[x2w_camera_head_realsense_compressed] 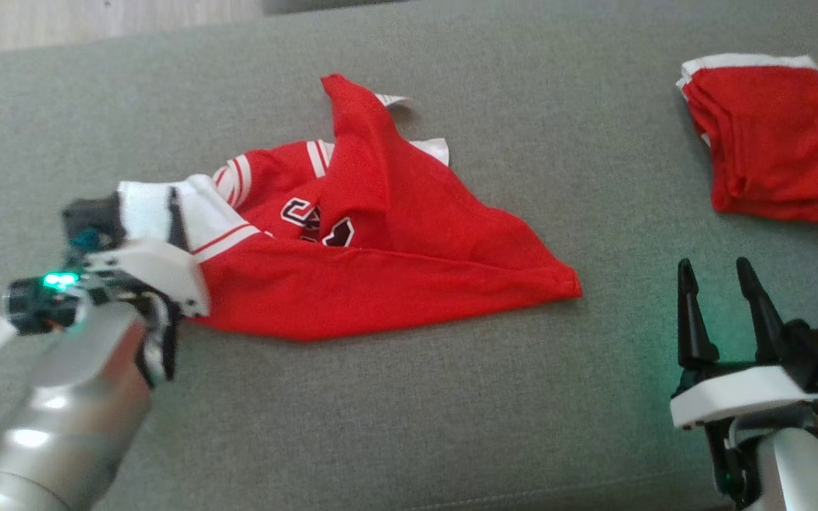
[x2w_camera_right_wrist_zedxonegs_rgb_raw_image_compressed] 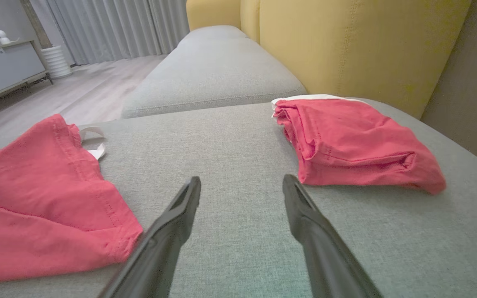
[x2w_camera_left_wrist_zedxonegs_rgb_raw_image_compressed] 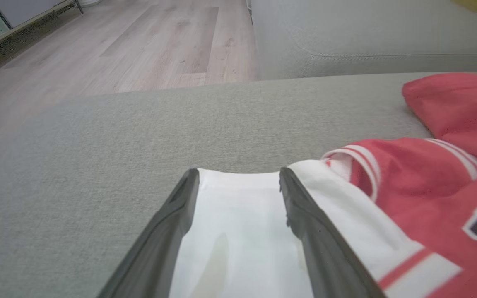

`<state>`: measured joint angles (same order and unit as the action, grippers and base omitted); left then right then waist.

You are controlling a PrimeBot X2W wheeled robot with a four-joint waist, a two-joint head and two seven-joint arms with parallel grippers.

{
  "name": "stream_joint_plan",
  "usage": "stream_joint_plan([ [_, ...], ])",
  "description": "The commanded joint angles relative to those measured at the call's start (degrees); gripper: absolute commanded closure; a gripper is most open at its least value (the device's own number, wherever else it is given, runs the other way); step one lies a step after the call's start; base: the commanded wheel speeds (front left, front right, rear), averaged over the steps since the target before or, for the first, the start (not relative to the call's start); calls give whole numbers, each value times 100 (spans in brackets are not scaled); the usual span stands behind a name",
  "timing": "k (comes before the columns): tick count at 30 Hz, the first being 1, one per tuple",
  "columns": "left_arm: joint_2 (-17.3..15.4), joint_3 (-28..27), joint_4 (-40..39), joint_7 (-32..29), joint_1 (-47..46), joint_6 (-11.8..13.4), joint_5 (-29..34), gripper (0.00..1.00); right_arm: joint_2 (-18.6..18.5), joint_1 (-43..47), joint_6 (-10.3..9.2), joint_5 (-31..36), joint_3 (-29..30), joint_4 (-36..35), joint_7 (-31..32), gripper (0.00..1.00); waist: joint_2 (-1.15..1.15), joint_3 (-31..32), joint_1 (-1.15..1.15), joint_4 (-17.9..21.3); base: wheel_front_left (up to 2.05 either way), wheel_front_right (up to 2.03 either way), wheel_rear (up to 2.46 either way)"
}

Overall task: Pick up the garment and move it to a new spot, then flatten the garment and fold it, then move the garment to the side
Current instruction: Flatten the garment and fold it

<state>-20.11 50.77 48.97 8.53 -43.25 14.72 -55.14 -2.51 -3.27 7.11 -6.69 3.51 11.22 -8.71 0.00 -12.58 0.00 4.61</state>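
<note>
A crumpled red garment (x2w_camera_head_realsense_compressed: 395, 234) with white striped sleeves and dark lettering lies in the middle of the grey cushion (x2w_camera_head_realsense_compressed: 409, 411). My left gripper (x2w_camera_head_realsense_compressed: 148, 206) is at the garment's left end, open, its two dark fingers (x2w_camera_left_wrist_zedxonegs_rgb_raw_image_compressed: 304, 231) lying astride the white sleeve (x2w_camera_left_wrist_zedxonegs_rgb_raw_image_compressed: 238, 231), which spreads between and under them. The red body of the garment (x2w_camera_left_wrist_zedxonegs_rgb_raw_image_compressed: 412, 178) runs off to the right of those fingers. My right gripper (x2w_camera_head_realsense_compressed: 714, 266) stands open at the lower right, apart from the cloth. In the right wrist view it (x2w_camera_right_wrist_zedxonegs_rgb_raw_image_compressed: 242, 180) points over bare cushion, with the garment (x2w_camera_right_wrist_zedxonegs_rgb_raw_image_compressed: 48, 198) to its left.
A second red garment (x2w_camera_head_realsense_compressed: 771, 135), folded, lies at the cushion's far right corner (x2w_camera_right_wrist_zedxonegs_rgb_raw_image_compressed: 354, 140). A yellow backrest (x2w_camera_right_wrist_zedxonegs_rgb_raw_image_compressed: 346, 41) rises behind it. Another grey cushion (x2w_camera_right_wrist_zedxonegs_rgb_raw_image_compressed: 213, 70) adjoins the far side. Wooden floor (x2w_camera_left_wrist_zedxonegs_rgb_raw_image_compressed: 139, 41) lies beyond the cushion's left edge.
</note>
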Motion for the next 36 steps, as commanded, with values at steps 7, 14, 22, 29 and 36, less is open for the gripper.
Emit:
stream_joint_plan([
  [7, -479, -455, 302, -204, -593, 33, -212, 0, -37, -336, 37, 149, -83, -357, 74, 0, 0, -454, 0, 103, 0, 0, 0],
  [14, -450, -486, 693, -503, -747, -48, -333, 0, -37, -430, 37, 206, -66, -519, 119, 0, 0, -754, 0, 133, 0, 0, 0],
  [22, -320, -419, 850, -775, -728, -310, -428, 63, -37, -468, 37, 137, -141, -503, 95, 0, 0, -837, 0, 119, 0, 0, 0],
  [29, -371, -395, 872, -263, -795, -313, -278, 100, -37, -497, 37, 58, -172, -373, -11, 0, 0, -776, 0, 86, 0, 0, 0],
  [36, -436, -377, 702, 220, -810, -324, -143, 100, -37, -480, 37, -36, -190, -192, -112, 0, 0, -624, 0, 17, 0, 0, 0],
])
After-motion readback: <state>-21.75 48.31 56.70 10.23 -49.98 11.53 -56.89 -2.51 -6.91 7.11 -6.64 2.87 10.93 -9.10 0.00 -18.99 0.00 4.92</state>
